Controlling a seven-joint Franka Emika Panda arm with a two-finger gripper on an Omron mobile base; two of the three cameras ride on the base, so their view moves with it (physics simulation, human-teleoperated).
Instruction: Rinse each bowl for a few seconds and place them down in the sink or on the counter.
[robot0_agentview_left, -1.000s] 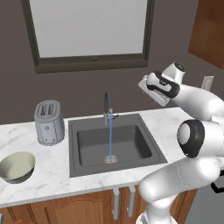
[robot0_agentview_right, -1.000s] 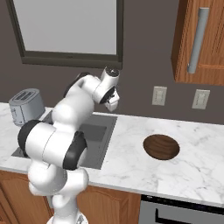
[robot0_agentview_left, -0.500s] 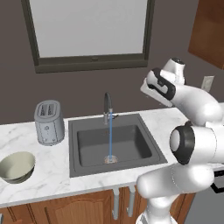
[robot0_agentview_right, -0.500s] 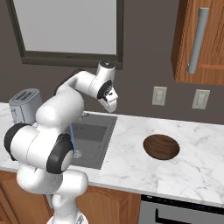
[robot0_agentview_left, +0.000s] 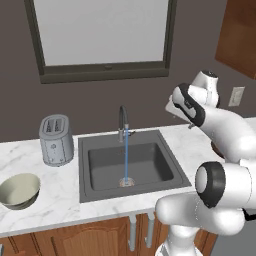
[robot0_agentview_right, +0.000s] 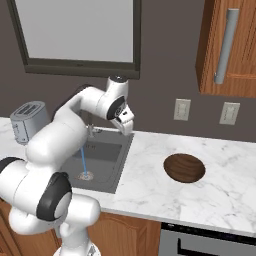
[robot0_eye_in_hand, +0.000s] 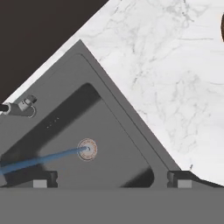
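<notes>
The pale cream-green bowl (robot0_agentview_left: 19, 191) sits on the counter (robot0_agentview_left: 60, 180) at the far left. The dark brown bowl (robot0_agentview_right: 184, 167) rests on the counter (robot0_agentview_right: 150, 180) to the right of the sink (robot0_agentview_right: 102, 160). My gripper (robot0_agentview_right: 128, 129) hangs high over the sink's right rim, open and holding nothing. In the hand view its fingertips (robot0_eye_in_hand: 43, 179) stand wide apart above the sink (robot0_eye_in_hand: 74, 131), and the gripper (robot0_eye_in_hand: 113, 179) looks down at the drain (robot0_eye_in_hand: 87, 148). A thin blue stream of water runs from the faucet (robot0_agentview_left: 122, 122) into the sink (robot0_agentview_left: 130, 165).
A silver toaster (robot0_agentview_left: 55, 140) stands on the counter left of the sink. A window fills the wall behind the faucet. A wooden wall cabinet (robot0_agentview_right: 227, 45) hangs at the upper right, with wall outlets (robot0_agentview_right: 181, 109) below it.
My arm has swung its elbow round while the hand stayed above the sink's right rim, dropping slightly. The jaws remain open, the water keeps running, and both bowls lie where they were.
</notes>
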